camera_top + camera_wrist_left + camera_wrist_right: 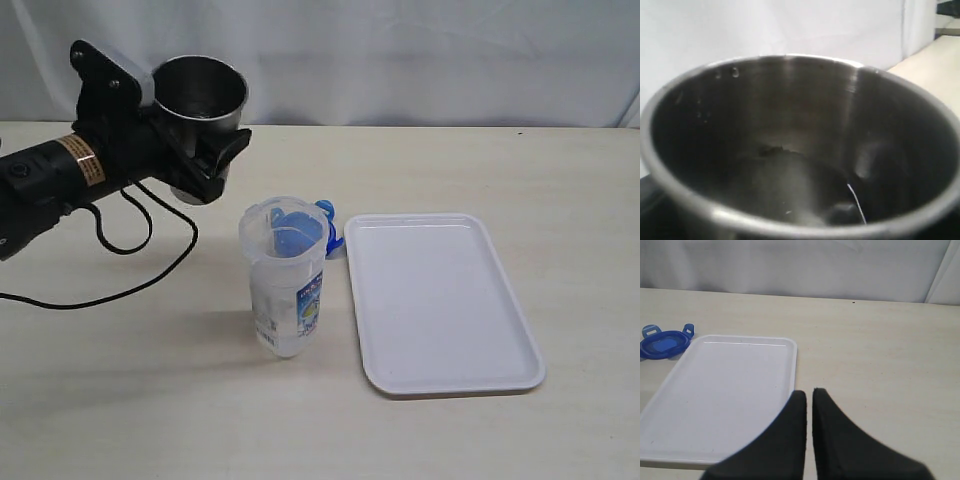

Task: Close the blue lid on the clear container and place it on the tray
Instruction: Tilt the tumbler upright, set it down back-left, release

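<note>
Steel cup (200, 95) clamped in left gripper (208, 160), raised; clear container (285, 290) upright, open-topped, below and beside it. Right gripper (809, 402) pressed shut, empty; tray (730, 390) just ahead; blue lid (664, 342) beside the tray's far corner, on table (880, 340).

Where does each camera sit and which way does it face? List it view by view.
Exterior: off the arms, raised, looking across the table at clear container, blue lid, tray; shows left arm holding steel cup.
Left wrist: on left arm, looking into the cup; no fingers clearly shown.
Right wrist: on right arm, looking past its shut fingers at tray and lid.
Shared: exterior and right wrist both see tray and lid.
</note>
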Robot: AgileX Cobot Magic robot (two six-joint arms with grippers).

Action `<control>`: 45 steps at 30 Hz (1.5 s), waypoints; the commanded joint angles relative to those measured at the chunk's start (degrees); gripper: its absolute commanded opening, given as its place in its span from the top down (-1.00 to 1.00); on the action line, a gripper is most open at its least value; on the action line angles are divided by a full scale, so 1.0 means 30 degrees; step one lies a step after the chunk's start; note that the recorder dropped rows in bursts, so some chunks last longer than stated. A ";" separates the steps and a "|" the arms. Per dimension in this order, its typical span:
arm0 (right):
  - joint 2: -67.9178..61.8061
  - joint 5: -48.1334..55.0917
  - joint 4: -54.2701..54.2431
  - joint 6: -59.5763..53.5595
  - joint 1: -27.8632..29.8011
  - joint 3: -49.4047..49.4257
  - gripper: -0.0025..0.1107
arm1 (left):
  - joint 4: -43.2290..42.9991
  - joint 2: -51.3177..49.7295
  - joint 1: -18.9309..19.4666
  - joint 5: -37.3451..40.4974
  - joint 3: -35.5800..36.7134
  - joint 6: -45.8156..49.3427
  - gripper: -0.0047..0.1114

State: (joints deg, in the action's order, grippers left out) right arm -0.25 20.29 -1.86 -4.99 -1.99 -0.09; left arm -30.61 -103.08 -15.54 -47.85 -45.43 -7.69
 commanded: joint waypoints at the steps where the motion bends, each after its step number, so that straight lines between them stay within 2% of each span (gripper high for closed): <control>1: 0.0084 -0.0246 -0.0076 -0.0052 -0.0039 0.0031 0.88 | 0.2621 -0.0939 -0.0065 -0.1961 -0.0641 -0.0953 0.92; 6: 0.0084 -0.0246 -0.0076 -0.0052 -0.0039 0.0031 0.88 | 0.2731 -0.2583 0.0107 -0.1865 -0.2529 -0.1851 0.92; 12: 0.0084 -0.0246 -0.0076 -0.0052 -0.0039 0.0031 0.88 | 0.2769 -0.4986 0.0855 -0.1266 -0.6044 -0.2450 0.92; 23: 0.0084 -0.0246 -0.0076 -0.0052 -0.0039 0.0031 0.88 | 0.2900 -0.9034 0.1723 0.0811 -1.1531 -0.2527 0.92; 30: 0.0084 -0.0246 -0.0076 -0.0052 -0.0039 0.0031 0.88 | 0.3047 -1.1048 0.1723 0.0608 -1.3241 -0.2915 0.92; 32: 0.0084 -0.0246 -0.0076 -0.0052 -0.0039 0.0031 0.88 | 0.3863 -1.1425 0.1723 0.0608 -1.3458 -0.2915 0.92; 45: 0.0084 -0.0246 -0.0076 -0.0052 -0.0039 0.0031 0.88 | 0.4249 -1.2102 0.1723 0.0867 -1.3531 -0.2950 0.92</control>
State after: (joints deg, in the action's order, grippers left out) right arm -0.25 20.29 -1.86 -4.99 -1.99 -0.09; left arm -18.80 -140.08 -10.48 -41.79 -84.99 -16.22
